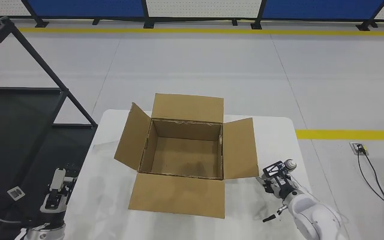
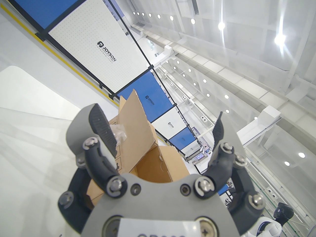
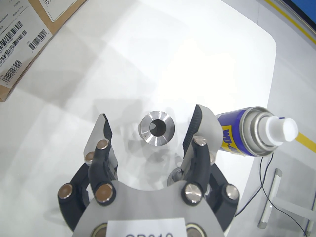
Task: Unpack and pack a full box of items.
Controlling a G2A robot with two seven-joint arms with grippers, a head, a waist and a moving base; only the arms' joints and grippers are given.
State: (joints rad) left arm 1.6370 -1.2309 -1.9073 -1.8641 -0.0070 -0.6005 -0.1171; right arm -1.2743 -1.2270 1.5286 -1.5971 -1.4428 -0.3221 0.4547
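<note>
An open cardboard box (image 1: 183,153) stands mid-table with all flaps spread and its bare bottom showing. My right gripper (image 3: 151,114) hangs open over the table to the right of the box (image 3: 37,25), its fingers on either side of a short steel cylinder (image 3: 156,128) that stands on end, not touching it. A blue spray can (image 3: 246,134) with a white nozzle stands just beyond one finger. In the top view this gripper (image 1: 275,176) is near the table's right front corner. My left gripper (image 2: 158,122) is open and holds nothing; it is held high at the table's front left (image 1: 57,192).
The white table (image 1: 264,132) has rounded corners, and its right edge is close to the spray can (image 1: 290,163). A second metal piece (image 3: 174,176) is partly hidden under the right gripper. A dark rack (image 1: 30,138) stands left of the table.
</note>
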